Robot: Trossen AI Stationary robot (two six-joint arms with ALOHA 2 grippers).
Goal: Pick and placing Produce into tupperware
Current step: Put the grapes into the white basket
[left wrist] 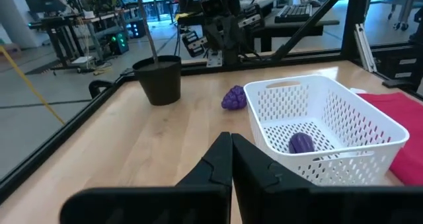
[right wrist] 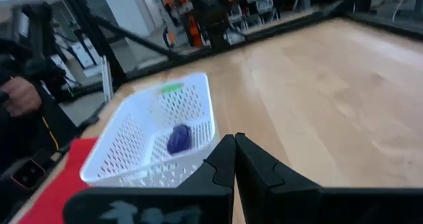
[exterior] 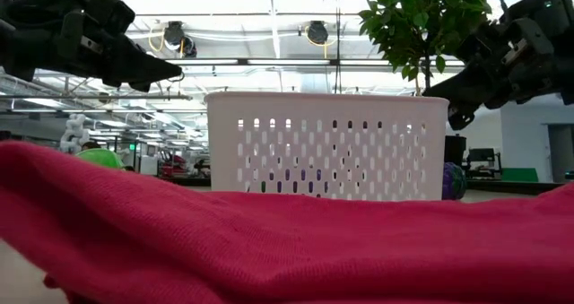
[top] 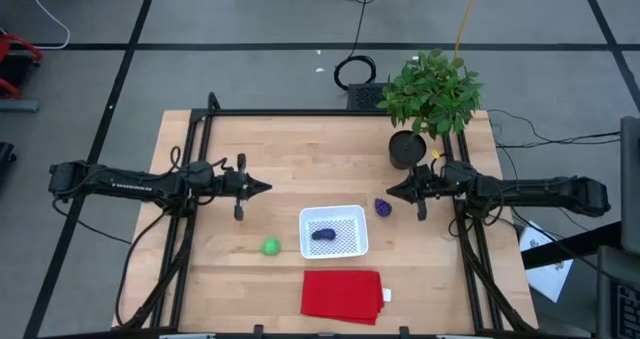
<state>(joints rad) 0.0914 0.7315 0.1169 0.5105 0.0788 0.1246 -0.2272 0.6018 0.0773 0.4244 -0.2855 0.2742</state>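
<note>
- The white container (top: 334, 231) is seen just below the middle of the wooden table (top: 300, 149) in the overhead view.
- One purple lump (top: 322, 234) is found lying on the container's dotted bottom.
- A second purple lump (top: 383, 208) is seen on the wood just beside the container, at about 2 o'clock from it.
- The green ball (top: 270, 246) is seen on the wood near the container, at about 8 o'clock from it.
- A red cloth (top: 343, 295) is spread at 6 o'clock from the container, just beside it.
- A potted plant (top: 425, 104) is stood at about 1 o'clock, near the table's far right corner.
- The left gripper (top: 262, 188) is held above the table at 10 o'clock from the container, its fingers pressed together with nothing between them.
- The right gripper (top: 392, 191) is held at 2 o'clock, just beyond the loose purple lump, likewise closed and empty.
</note>
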